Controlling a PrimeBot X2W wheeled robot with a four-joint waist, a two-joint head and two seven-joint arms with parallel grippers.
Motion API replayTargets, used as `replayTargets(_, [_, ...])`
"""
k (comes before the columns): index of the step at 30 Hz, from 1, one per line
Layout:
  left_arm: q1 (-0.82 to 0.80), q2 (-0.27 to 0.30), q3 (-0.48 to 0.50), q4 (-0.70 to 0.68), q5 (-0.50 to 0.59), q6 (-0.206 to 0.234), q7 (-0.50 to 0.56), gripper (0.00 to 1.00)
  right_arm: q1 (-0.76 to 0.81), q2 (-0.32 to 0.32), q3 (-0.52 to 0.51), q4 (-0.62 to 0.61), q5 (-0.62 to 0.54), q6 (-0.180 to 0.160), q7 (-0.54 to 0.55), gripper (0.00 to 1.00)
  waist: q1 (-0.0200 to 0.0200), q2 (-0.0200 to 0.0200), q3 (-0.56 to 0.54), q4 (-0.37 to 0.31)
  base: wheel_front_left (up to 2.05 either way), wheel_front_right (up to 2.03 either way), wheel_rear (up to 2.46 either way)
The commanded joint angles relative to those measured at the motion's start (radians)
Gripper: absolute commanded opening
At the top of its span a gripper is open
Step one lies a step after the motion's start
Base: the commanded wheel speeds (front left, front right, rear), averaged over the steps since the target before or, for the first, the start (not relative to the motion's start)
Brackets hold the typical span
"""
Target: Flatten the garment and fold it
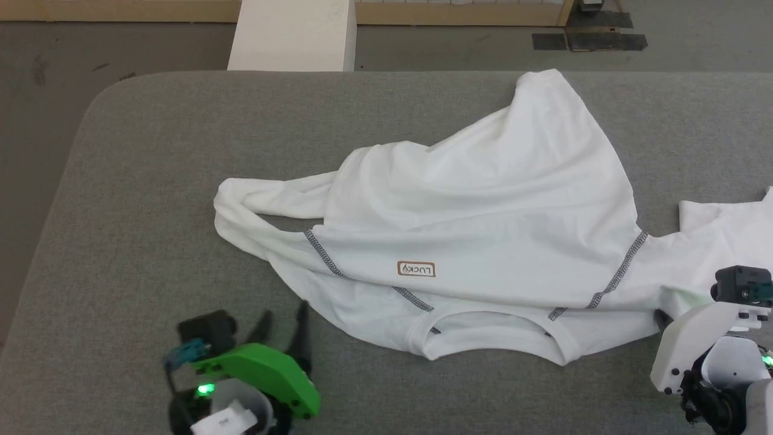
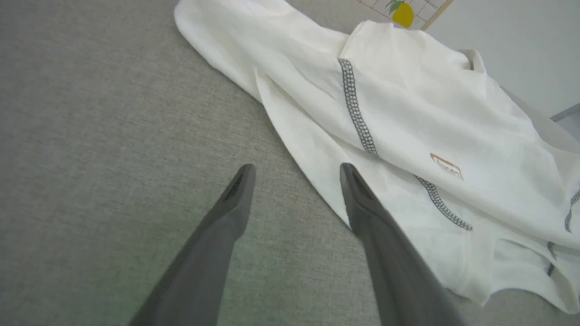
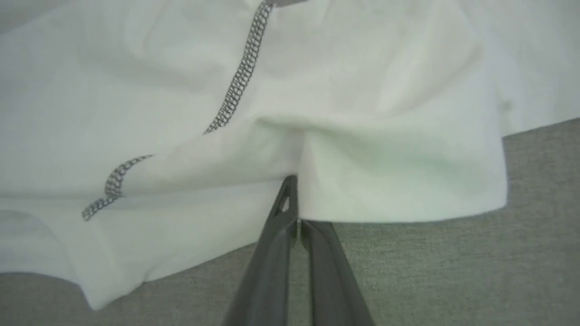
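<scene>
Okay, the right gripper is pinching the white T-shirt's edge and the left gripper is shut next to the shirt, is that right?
Not quite: the left gripper is open, its jaws spread wide, next to the white T-shirt, as the left wrist view shows. The right gripper is shut on the T-shirt's edge.

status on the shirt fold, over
Right gripper shut on the shirt at its near edge. Left gripper open, beside the shirt over the table. Shirt rumpled, not yet flat. White box beyond the table, out of the way.
</scene>
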Motion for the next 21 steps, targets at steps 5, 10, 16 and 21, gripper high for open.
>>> replayTargets(5, [-0.013, -0.019, -0.065, -0.009, -0.057, 0.035, 0.199, 1.0, -0.001, 0.001, 0.008, -0.021, 0.005, -0.001, -0.006, 0.0, 0.0, 0.0, 0.003, -0.011, 0.0, 0.0, 0.0])
replayTargets(10, [-0.058, -0.028, -0.079, 0.04, -0.075, 0.073, 0.257, 1.0, -0.008, 0.001, 0.027, -0.032, 0.019, -0.001, -0.01, 0.0, 0.0, 0.0, 0.022, -0.031, 0.0, 0.0, 0.0])
replayTargets(16, [-0.118, -0.029, -0.1, 0.112, -0.072, 0.04, 0.236, 1.0, -0.012, 0.001, 0.03, -0.039, 0.023, -0.001, -0.016, 0.0, 0.0, 0.0, 0.039, -0.048, 0.0, 0.0, 0.0])
replayTargets(21, [-0.136, -0.027, -0.108, 0.146, -0.064, 0.029, 0.206, 0.0, -0.012, 0.001, 0.03, -0.036, 0.024, -0.001, -0.021, 0.0, 0.0, 0.0, 0.04, -0.06, 0.0, 0.0, 0.0])
